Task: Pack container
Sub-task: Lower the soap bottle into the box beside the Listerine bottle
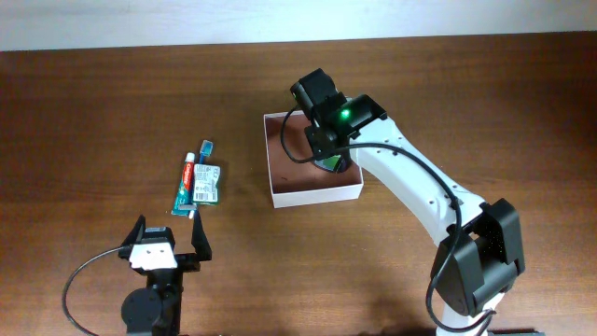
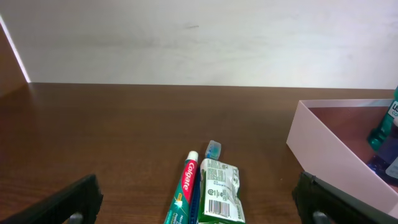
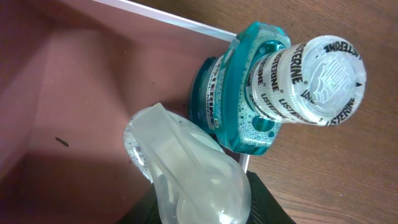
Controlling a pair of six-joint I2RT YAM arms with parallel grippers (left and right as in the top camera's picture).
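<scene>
Translucent cap is beside a Listerine bottle (image 3: 273, 93), label unreadable overhead.

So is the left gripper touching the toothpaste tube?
Apart. The left wrist view shows the toothpaste tube lying clear of both open fingers of the left gripper.

— What are you working at?
— A bench (image 1: 93, 112) of dark brown wood. Its grain runs from my left to my right, in fine streaks.
— And behind it?
— A plain white wall (image 1: 280, 19). It meets the bench's far edge in one straight line, and from my left wrist I can make out a faint mark or two on it.
— How is the light?
— Soft and even. The wood has a dull sheen.
</scene>
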